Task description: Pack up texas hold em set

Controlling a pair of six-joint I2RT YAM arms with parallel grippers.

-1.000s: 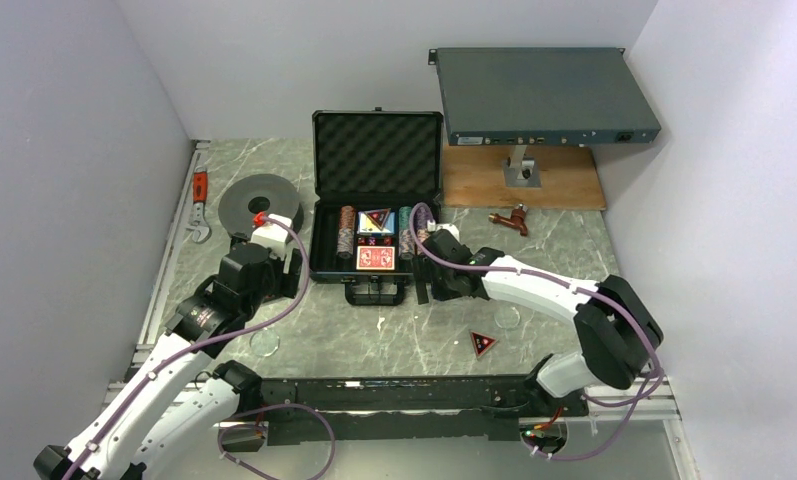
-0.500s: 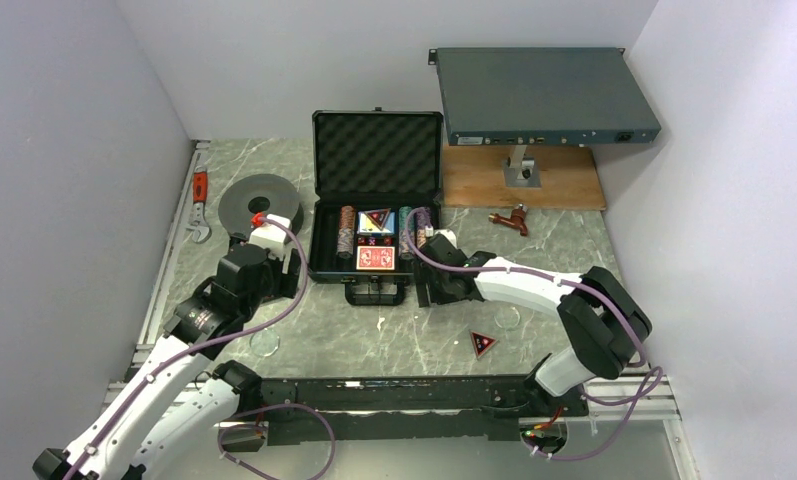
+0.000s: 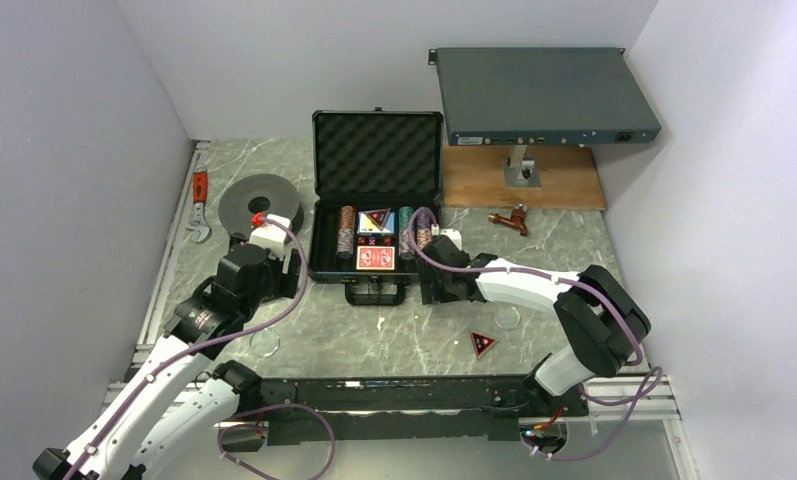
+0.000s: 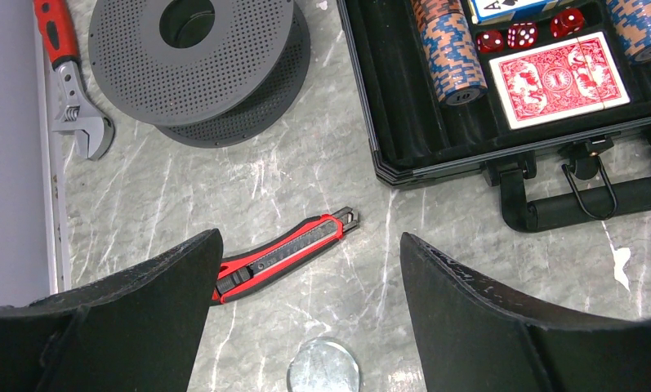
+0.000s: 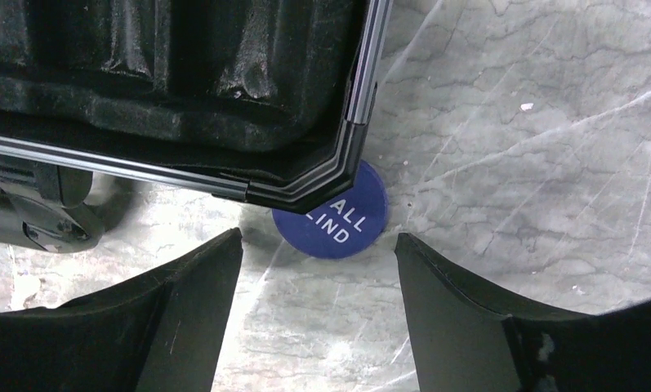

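Note:
The black briefcase point(image 3: 377, 152) lies open with its foam lid up. Its tray holds striped chip stacks point(image 3: 347, 232), a red card deck point(image 3: 375, 258), red dice point(image 4: 522, 37) and a red-black triangular marker point(image 3: 376, 218). A second triangular marker point(image 3: 483, 344) lies on the table. The blue round button point(image 5: 332, 219) lies on the table, partly under the case's front right corner. My right gripper point(image 5: 318, 235) is open just above the button, one finger on each side; in the top view point(image 3: 436, 288) it is at that corner. My left gripper point(image 4: 308, 235) is open and empty above a red cutter point(image 4: 281, 255), left of the case point(image 3: 259, 280).
A grey rack-mount box point(image 3: 544, 95) stands on a wooden board point(image 3: 524, 185) at the back right. A dark grey spool point(image 3: 257, 198) and a red wrench point(image 3: 200, 205) lie at the left. A red tool point(image 3: 511, 218) and clear discs point(image 3: 265, 343) point(image 3: 508, 318) lie on the table.
My right arm has shifted slightly left and settled closer to the case's front right corner. The left arm has not moved.

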